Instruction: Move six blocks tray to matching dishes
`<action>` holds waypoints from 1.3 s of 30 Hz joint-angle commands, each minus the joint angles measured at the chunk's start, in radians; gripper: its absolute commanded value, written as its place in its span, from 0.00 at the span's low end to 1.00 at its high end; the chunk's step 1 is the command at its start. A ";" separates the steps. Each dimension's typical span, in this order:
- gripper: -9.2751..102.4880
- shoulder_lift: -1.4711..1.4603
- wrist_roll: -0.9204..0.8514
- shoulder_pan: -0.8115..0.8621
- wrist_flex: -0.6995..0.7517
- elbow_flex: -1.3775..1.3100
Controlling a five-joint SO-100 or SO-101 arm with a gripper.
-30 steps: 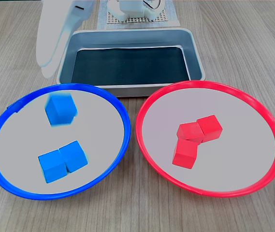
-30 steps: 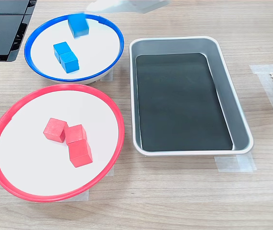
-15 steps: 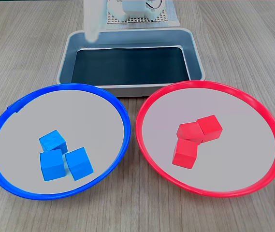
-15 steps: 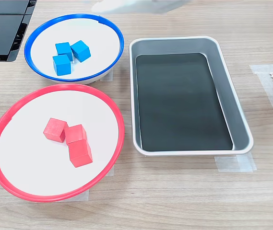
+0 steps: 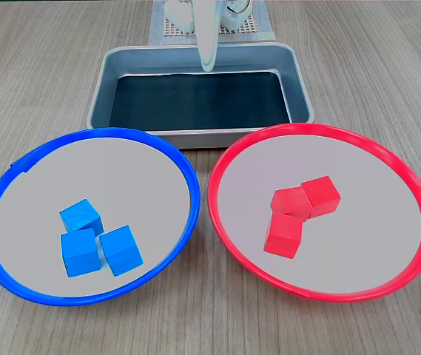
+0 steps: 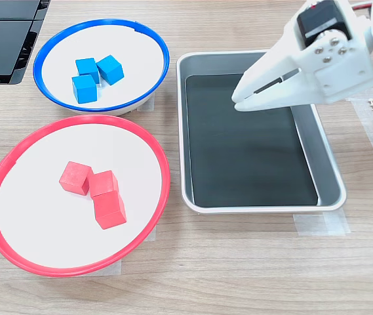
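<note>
At the lower left of a fixed view, three blue blocks cluster in the blue-rimmed dish, while three red blocks sit touching in the red-rimmed dish at lower right, both dishes resting on the wood-grain worktop. Beyond them, at upper centre, the grey tray shows a bare black bottom. The white hand, fingers pressed nearly together and pinching nothing, hangs over the tray at the upper right of a fixed view.
</note>
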 commanded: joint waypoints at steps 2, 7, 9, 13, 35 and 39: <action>0.08 0.123 0.012 0.011 0.089 0.028; 0.08 0.252 0.012 0.009 0.247 0.028; 0.08 0.262 0.017 0.014 0.262 0.028; 0.08 0.262 0.017 0.000 0.262 0.028; 0.08 0.262 0.014 -0.002 0.264 0.028; 0.08 0.262 0.014 -0.002 0.264 0.028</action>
